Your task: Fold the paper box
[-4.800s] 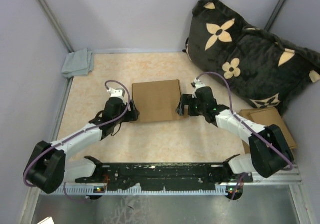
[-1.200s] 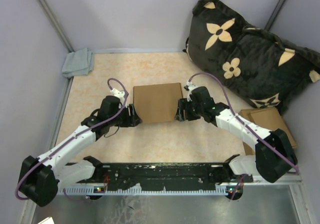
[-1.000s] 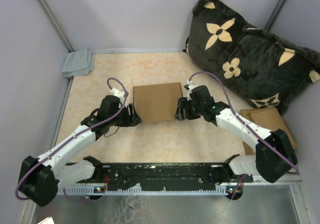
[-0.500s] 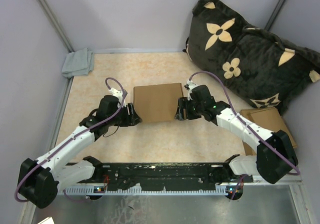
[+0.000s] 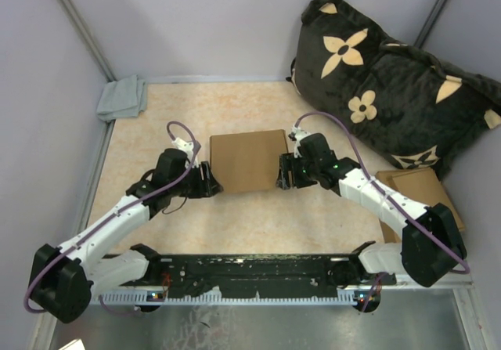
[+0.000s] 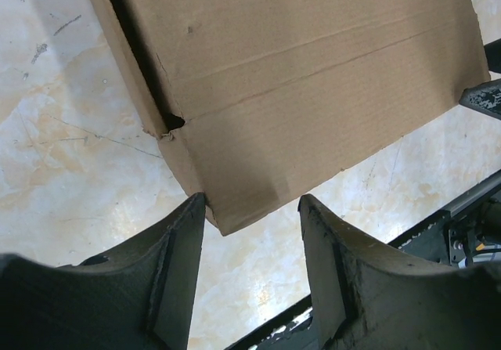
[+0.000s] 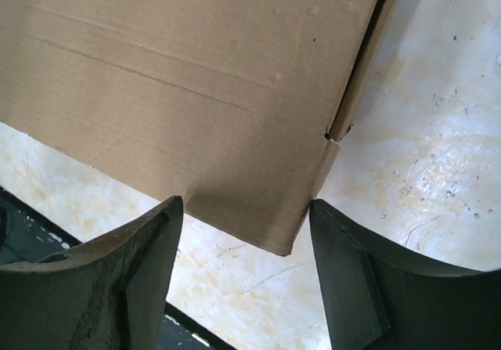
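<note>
The paper box (image 5: pixel 249 160) lies closed and flat in the middle of the marbled bench (image 5: pixel 258 221), its brown lid facing up, with a crease line running across the panel near its front edge. The left arm (image 5: pixel 125 209) reaches in from the left, and its jaws stand released, spread to either side of the box's near left corner (image 6: pixel 227 229); one finger (image 6: pixel 176 272) sits just beside the cardboard wall. The right arm (image 5: pixel 368 193) mirrors it, its jaws likewise parted around the near right corner (image 7: pixel 290 244), gripping nothing. A dark gap shows along each side wall under the lid. A grey cloth (image 5: pixel 123 97) lies at the far left corner, a black flowered cushion (image 5: pixel 391 84) leans at the far right, and a pile of cardboard pieces (image 5: pixel 423 184) lies under the right arm.
</note>
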`<state>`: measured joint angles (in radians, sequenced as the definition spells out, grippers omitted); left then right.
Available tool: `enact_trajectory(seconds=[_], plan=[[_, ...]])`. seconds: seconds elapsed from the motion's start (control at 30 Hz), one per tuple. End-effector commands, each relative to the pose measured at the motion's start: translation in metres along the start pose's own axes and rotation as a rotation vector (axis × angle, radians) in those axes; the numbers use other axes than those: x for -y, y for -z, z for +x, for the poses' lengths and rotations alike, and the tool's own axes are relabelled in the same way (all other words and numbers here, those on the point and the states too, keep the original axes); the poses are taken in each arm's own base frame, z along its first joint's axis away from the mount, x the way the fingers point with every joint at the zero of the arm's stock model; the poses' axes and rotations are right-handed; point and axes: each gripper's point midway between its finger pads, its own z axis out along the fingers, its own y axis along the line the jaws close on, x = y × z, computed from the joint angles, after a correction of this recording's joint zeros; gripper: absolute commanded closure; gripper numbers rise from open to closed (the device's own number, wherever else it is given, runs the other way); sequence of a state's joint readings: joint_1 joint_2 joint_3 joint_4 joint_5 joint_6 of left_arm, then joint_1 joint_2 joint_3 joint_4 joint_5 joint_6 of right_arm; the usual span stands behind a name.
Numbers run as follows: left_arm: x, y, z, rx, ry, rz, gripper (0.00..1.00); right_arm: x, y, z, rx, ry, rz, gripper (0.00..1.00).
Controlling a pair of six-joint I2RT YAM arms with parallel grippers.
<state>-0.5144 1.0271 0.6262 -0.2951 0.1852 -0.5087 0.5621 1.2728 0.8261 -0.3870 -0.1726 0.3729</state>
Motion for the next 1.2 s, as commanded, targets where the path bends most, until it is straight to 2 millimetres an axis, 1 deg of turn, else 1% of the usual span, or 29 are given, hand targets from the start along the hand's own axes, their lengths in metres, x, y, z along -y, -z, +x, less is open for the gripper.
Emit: enact_trajectory(seconds=[0.0,0.13,0.43,0.6,0.93,1.17], plan=[[0.007,-0.002,-0.006,0.016,-0.003,0.030,0.43,-0.004,0.004,-0.015,0.042,0.043,0.000,0.34],[0.005,-0.006,-0.002,0.006,0.000,0.030,0.43,-0.001,-0.001,-0.011,0.034,0.048,0.007,0.35],[0.003,-0.007,-0.001,0.004,0.000,0.028,0.44,-0.003,-0.007,-0.007,0.020,0.041,-0.017,0.37],[-0.001,-0.010,0.002,-0.003,-0.003,0.014,0.44,0.008,-0.010,-0.005,0.017,0.046,0.042,0.39],[-0.007,-0.016,0.008,-0.026,-0.005,-0.004,0.45,0.015,-0.018,0.001,0.014,0.050,0.057,0.42],[-0.015,-0.022,0.015,-0.049,-0.003,-0.035,0.47,0.027,-0.030,0.008,-0.002,0.036,0.105,0.49]])
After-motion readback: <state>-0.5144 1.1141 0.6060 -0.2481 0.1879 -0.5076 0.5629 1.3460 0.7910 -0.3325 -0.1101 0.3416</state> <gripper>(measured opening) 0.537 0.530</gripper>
